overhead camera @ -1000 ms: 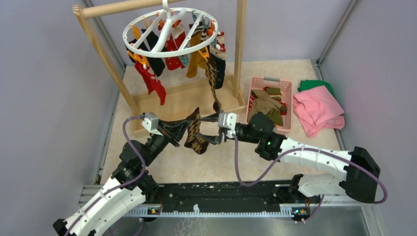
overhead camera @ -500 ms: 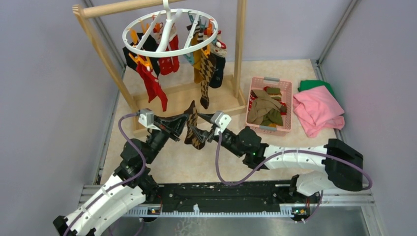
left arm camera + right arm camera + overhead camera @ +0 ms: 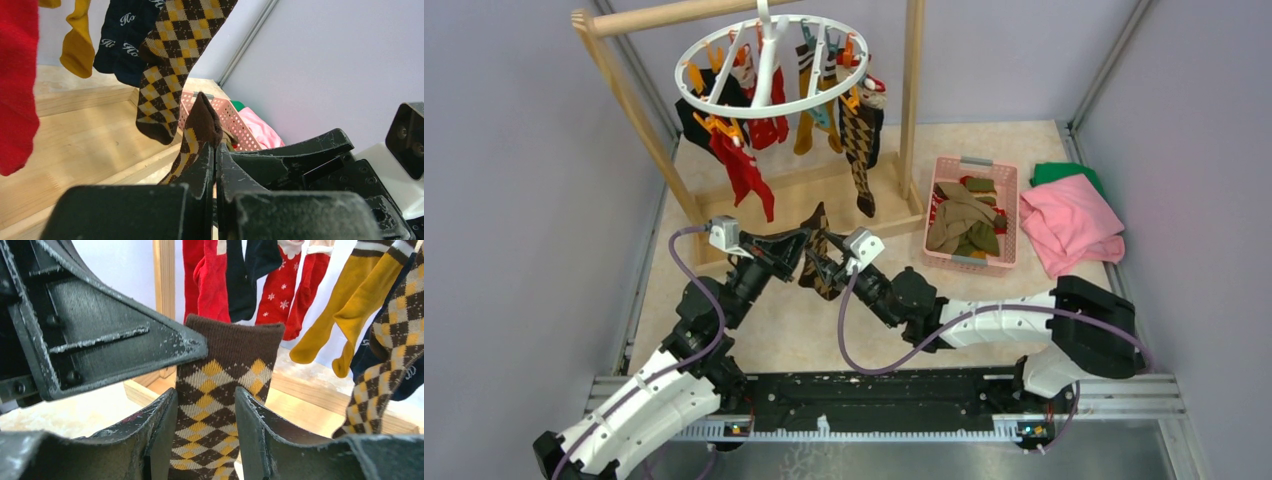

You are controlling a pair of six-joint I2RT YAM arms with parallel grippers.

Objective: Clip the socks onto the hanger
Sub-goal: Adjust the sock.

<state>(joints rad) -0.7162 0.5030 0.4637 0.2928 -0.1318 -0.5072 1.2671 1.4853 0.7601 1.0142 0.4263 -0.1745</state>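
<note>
A brown argyle sock (image 3: 816, 262) hangs upright between my two grippers above the floor. My left gripper (image 3: 807, 240) is shut on its dark cuff (image 3: 202, 117), with the jaws pressed together (image 3: 216, 152). My right gripper (image 3: 822, 268) is open, and its fingers (image 3: 165, 412) stand on either side of the sock's leg (image 3: 220, 390), just below the left gripper's tip (image 3: 195, 346). The white ring hanger (image 3: 764, 70) hangs from the wooden rack with several socks clipped on: red (image 3: 746, 172), mustard (image 3: 807, 125), argyle (image 3: 860, 135) and navy (image 3: 122, 40).
A pink basket (image 3: 969, 262) holding more socks stands to the right of the rack base. A pink cloth (image 3: 1069, 225) and a green cloth (image 3: 1064, 172) lie at the far right. The rack's wooden posts (image 3: 911, 90) and base board (image 3: 804, 195) stand right behind the grippers.
My right gripper has turned and dropped a little beside the left gripper, now low on the sock. The hanger has turned, so the hanging socks have shifted. The left gripper has kept its hold.
</note>
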